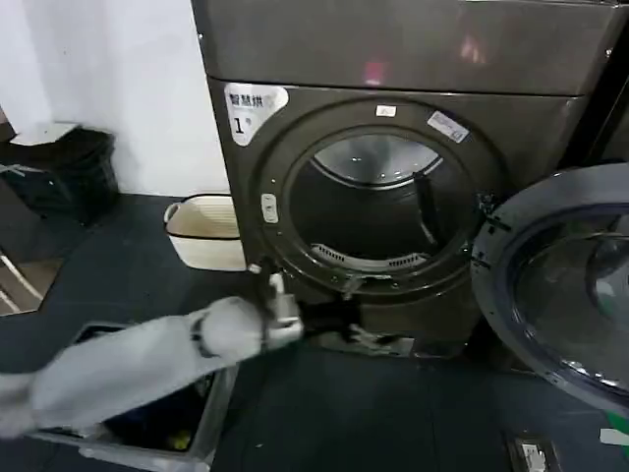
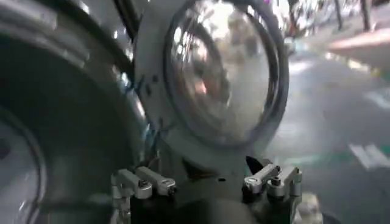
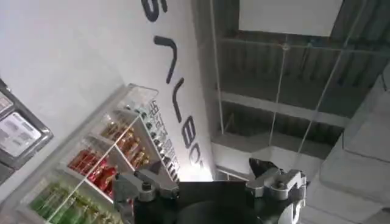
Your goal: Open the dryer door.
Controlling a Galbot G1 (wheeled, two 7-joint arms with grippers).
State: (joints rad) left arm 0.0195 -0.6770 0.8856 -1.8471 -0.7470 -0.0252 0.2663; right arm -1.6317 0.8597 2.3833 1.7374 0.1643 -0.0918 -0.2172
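Judging by its chrome rim and thick glass, the dryer door [image 1: 565, 280] swings heavy and slick; my left gripper [image 1: 277, 317] hangs spread, empty, below the drum mouth; my right gripper [image 3: 210, 185] likewise gapes.

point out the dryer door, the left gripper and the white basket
dryer door [image 1: 565, 285], head view, on its tinted glass
left gripper [image 2: 207, 182], left wrist view, midway between its open fingers
white basket [image 1: 201, 231], head view, on its front wall

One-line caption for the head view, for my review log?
Dryer door swung fully open to the right, drum exposed; left gripper, open, low before the machine's front.
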